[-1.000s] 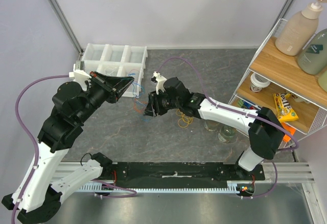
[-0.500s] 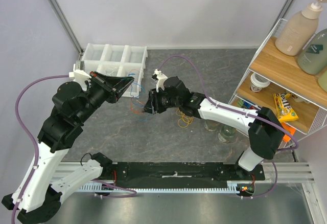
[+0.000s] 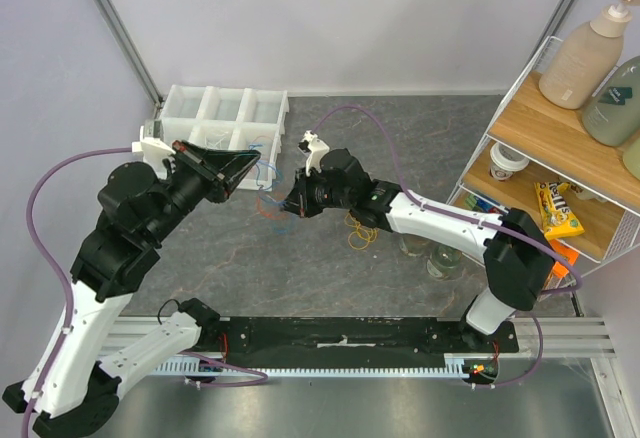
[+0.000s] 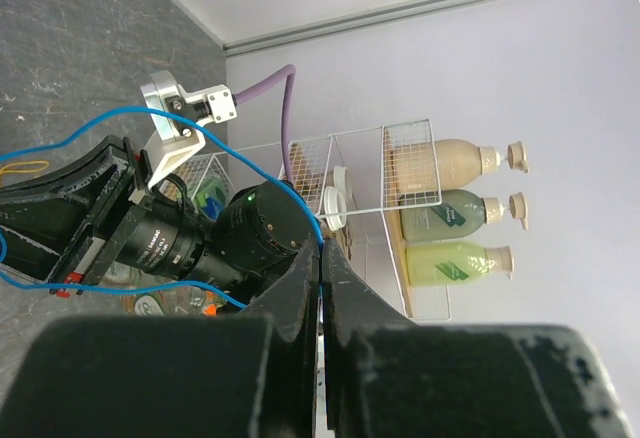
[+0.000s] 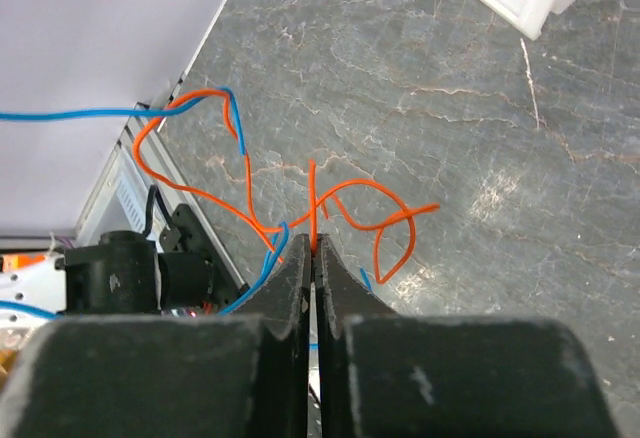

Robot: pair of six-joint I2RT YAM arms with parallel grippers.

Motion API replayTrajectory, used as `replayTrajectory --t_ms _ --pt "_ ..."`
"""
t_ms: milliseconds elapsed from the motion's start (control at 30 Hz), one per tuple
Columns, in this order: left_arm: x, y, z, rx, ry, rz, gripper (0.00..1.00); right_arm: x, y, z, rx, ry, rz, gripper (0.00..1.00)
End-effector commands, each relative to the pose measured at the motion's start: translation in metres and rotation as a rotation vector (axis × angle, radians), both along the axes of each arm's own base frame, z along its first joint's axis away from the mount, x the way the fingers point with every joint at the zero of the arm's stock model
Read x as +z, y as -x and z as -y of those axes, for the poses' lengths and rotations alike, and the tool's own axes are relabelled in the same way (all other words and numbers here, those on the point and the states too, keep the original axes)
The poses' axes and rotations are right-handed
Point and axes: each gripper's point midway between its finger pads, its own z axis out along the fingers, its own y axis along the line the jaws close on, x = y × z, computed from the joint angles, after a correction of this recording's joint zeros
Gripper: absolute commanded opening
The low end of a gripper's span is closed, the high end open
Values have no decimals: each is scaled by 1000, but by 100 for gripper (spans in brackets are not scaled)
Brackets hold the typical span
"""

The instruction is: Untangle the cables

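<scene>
Two cables, blue [image 5: 80, 114] and orange [image 5: 312, 198], are tangled together; left gripper [image 4: 321, 253] pinches the blue, right gripper [image 5: 313, 248] pinches the orange, so separating them lies ahead.

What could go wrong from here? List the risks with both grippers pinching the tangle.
1. The left gripper holds the blue band and the right gripper holds the orange band. The two bands cross each other, so pulling them apart may tighten the tangle or snap a band.
2. Both pinches sit at the very ends of the jaws, so a thin band may slip out and spring away.
</scene>
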Motion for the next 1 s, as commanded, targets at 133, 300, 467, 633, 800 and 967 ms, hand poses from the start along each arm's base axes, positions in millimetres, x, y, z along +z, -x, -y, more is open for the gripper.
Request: replayTrajectory --t_ms 133,300,467,633,800,967 --pt "56 12 -30 91 -68 192 2 -36 -34 58 -251 243 44 0" --pt "127 36 -71 215 -261 475 2 -78 -48 134 -390 423 -12 0" --pt "205 82 -121 375 -455 800 2 -122 -41 200 -460 552 -80 0" --pt "234 101 -139 449 -486 902 2 -127 -30 210 -418 560 -64 0" --pt "198 67 -116 375 -497 765 2 -110 -26 198 -346 509 -38 0" --pt "135 18 -99 338 -587 516 1 -88 -23 186 -268 467 -17 0"
